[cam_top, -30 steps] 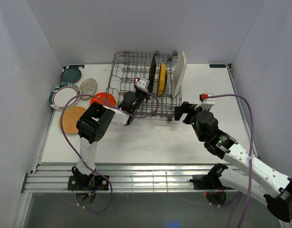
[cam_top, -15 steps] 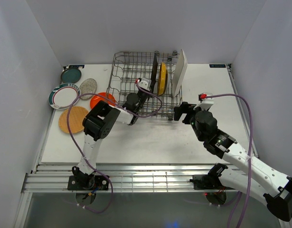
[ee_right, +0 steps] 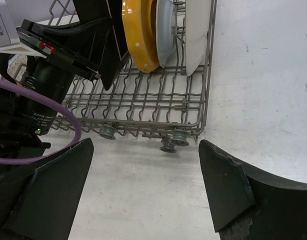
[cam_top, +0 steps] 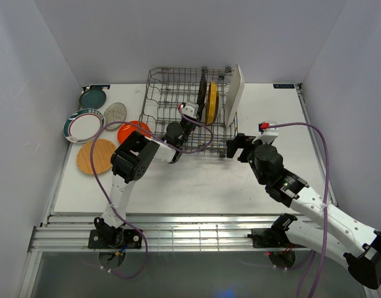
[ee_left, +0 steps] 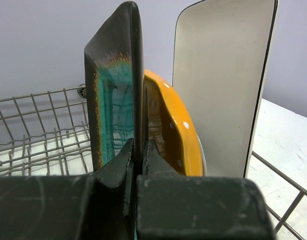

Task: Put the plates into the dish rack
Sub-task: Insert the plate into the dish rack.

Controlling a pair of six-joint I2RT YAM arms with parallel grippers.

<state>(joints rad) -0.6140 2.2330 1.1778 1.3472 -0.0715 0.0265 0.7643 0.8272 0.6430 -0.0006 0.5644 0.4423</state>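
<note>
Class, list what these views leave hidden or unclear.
1. Left wrist view: the left gripper hides the lower edge of the dark square plate; its seating in the dish rack is unclear.
2. Right wrist view: the yellow plate covers most of the pale blue plate; the frame's top crops both.

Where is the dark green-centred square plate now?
Top view: the square plate stands upright in the right half of the dish rack, left of the yellow plate, its near edge pinched by the left gripper.

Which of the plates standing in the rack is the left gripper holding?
The dark square plate with the teal centre: the left gripper pinches its edge. The yellow plate and the white rectangular plate beside it are not gripped.
</note>
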